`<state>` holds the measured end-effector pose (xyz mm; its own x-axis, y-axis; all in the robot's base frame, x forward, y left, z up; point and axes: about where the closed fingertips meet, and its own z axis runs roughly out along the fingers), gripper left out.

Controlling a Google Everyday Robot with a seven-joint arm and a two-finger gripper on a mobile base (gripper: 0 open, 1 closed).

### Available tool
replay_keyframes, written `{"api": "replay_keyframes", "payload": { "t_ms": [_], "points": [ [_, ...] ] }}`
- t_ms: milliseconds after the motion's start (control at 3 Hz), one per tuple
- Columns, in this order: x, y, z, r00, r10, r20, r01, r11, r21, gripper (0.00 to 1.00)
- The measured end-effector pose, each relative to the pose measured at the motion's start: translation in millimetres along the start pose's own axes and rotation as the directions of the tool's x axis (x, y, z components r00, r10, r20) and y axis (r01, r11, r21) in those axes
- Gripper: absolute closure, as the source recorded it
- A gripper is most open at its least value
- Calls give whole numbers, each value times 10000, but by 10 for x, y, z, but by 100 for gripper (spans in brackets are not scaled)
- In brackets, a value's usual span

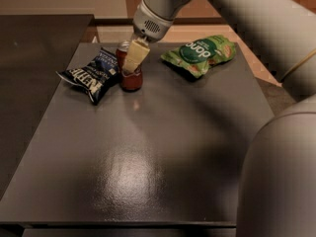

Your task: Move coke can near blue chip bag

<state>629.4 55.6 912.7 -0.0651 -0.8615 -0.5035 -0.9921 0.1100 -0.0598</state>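
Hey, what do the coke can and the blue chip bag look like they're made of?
The coke can, right by the gripper, looks like painted metal: glossy red side. The blue chip bag beside it seems thin plastic film: crinkled, creased, printed white lettering.

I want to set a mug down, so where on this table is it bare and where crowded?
The whole front of the table, from the bags to the near edge, is bare, as is the strip between coke can and green chip bag. The back left is crowded: the coke can stands right beside the blue chip bag.
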Motion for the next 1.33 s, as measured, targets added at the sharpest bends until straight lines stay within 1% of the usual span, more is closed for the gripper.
{"api": "replay_keyframes", "payload": {
  "t_ms": [667, 1000, 1333],
  "points": [
    [-35, 5, 69, 10000, -96, 7, 96, 10000, -19, 36],
    [-41, 7, 93, 9999, -106, 5, 106, 9999, -47, 12],
    [-46, 9, 113, 9999, -114, 3, 114, 9999, -71, 0]
  ]
}}
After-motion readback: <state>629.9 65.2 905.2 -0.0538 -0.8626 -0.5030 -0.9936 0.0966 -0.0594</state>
